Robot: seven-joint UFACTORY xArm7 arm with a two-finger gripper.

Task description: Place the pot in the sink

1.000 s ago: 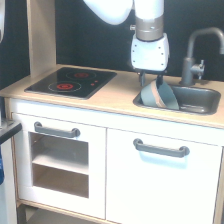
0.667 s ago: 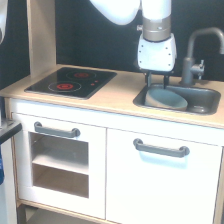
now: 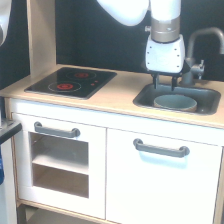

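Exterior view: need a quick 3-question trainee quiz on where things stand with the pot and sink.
1. True or false: the pot sits on the stovetop.
2. Where is the gripper relative to the pot? A) directly above it, B) over the stovetop, C) down by the cabinet door handle.
3. Fill in: the faucet stands on the exterior view's ____ side of the arm.

Key
1. False: the pot rests upright inside the sink.
2. A. The jaws are open in this view.
3. Right.
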